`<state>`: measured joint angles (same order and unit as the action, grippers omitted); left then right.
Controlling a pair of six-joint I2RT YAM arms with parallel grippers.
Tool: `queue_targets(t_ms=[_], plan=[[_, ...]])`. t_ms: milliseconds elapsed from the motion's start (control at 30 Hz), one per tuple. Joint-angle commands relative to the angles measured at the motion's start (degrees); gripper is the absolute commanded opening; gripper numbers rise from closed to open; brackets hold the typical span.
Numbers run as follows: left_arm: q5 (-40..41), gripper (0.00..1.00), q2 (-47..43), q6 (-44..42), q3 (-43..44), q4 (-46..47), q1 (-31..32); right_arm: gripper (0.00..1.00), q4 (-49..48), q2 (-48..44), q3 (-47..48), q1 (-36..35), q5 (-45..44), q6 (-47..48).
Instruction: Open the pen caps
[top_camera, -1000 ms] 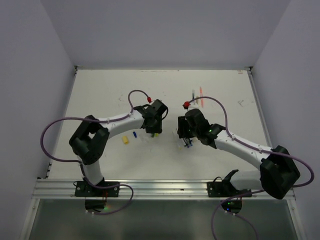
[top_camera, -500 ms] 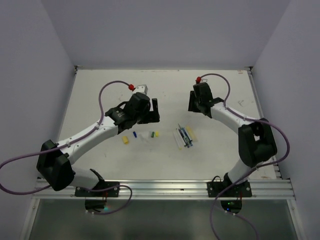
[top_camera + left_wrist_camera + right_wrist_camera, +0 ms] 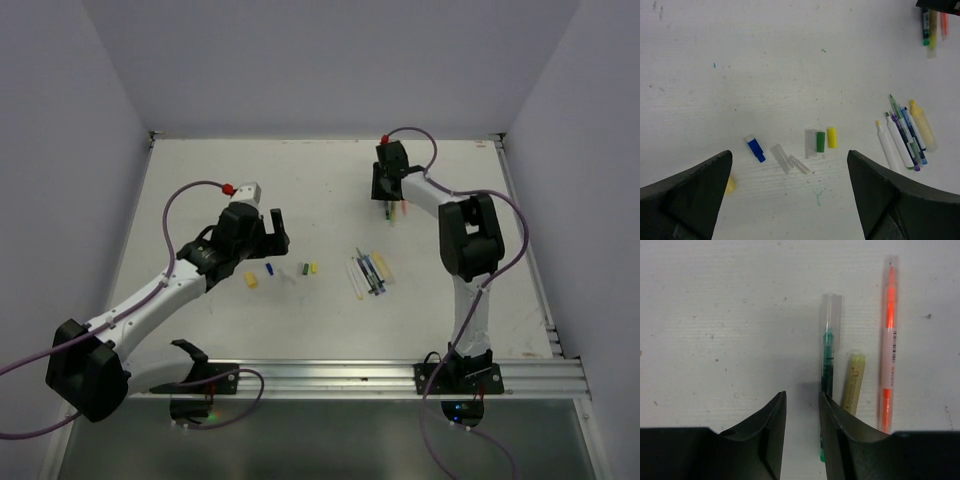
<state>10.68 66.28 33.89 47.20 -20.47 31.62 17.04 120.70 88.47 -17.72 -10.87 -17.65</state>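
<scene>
top external view: white table (image 3: 200,180) under both arms; left gripper (image 3: 272,228) left of centre, right gripper (image 3: 801,395) at the far side, well apart.
left fingers (image 3: 690,200): spread wide, nothing between them, above the table.
right fingers (image 3: 765,437): drawn close with a narrow gap; only bare table shows in the gap.
pen caps (image 3: 304,269), top view: small coloured specks in a row between the left gripper and the uncapped pens (image 3: 370,272); shapes too small to tell.
pen caps, left wrist view: blue cap (image 3: 755,149); clear caps (image 3: 790,162) lying loose; green cap (image 3: 820,142) just beside a yellow cap (image 3: 832,137); another yellow piece half hidden by one finger.
uncapped pens, left wrist view: lying side by side, tips bare, to the right of the caps.
capped pens, right wrist view: green pen (image 3: 827,367) with its fitted cap (image 3: 831,307) on, running under one finger, outside the gap; yellow pen (image 3: 854,382) beside it; orange pen (image 3: 888,340) outermost.
capped pens, top view: faint coloured streaks at the right gripper.
</scene>
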Motion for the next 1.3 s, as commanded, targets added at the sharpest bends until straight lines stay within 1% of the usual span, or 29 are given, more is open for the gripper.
queue_targets(t_ms=[0,133,200,333,433,567,667,1067,1267], plan=[[-0.75,1.0,-1.33,-2.6,-0.97,4.47,-0.15,0.36,3.08,3.73,5.92,0.4,-1.34,0.87],[-1.01,1.0,-1.24,-2.6,-1.32,4.65,-0.24,0.35,4.06,5.59,6.99,0.49,-3.28,-0.1],[-1.27,1.0,-1.42,-2.51,-1.58,4.82,-0.24,0.35,3.79,5.42,6.37,0.31,-2.32,-0.11],[-1.71,1.0,-1.33,-2.42,-1.94,5.7,-0.24,0.34,-0.41,3.23,2.69,0.4,1.73,1.03],[-2.24,1.0,-0.98,-2.34,-2.2,6.23,-0.24,0.34,-1.22,0.85,2.06,0.31,2.0,2.0],[-2.68,1.0,-0.54,-1.9,-2.37,6.49,-0.24,0.34,-0.6,-1.08,2.32,0.49,-3.09,2.62],[-2.68,1.0,-0.71,-1.72,-2.64,6.67,-0.24,0.35,-0.25,-1.44,2.68,0.66,-4.86,2.71],[-2.06,1.0,-0.98,-1.72,-3.52,6.85,-0.24,0.35,2.91,3.04,5.31,2.33,-1.26,1.21],[-2.59,1.0,-0.8,-1.63,-3.78,6.93,-0.24,0.32,4.4,5.59,6.72,2.33,1.81,2.0]])
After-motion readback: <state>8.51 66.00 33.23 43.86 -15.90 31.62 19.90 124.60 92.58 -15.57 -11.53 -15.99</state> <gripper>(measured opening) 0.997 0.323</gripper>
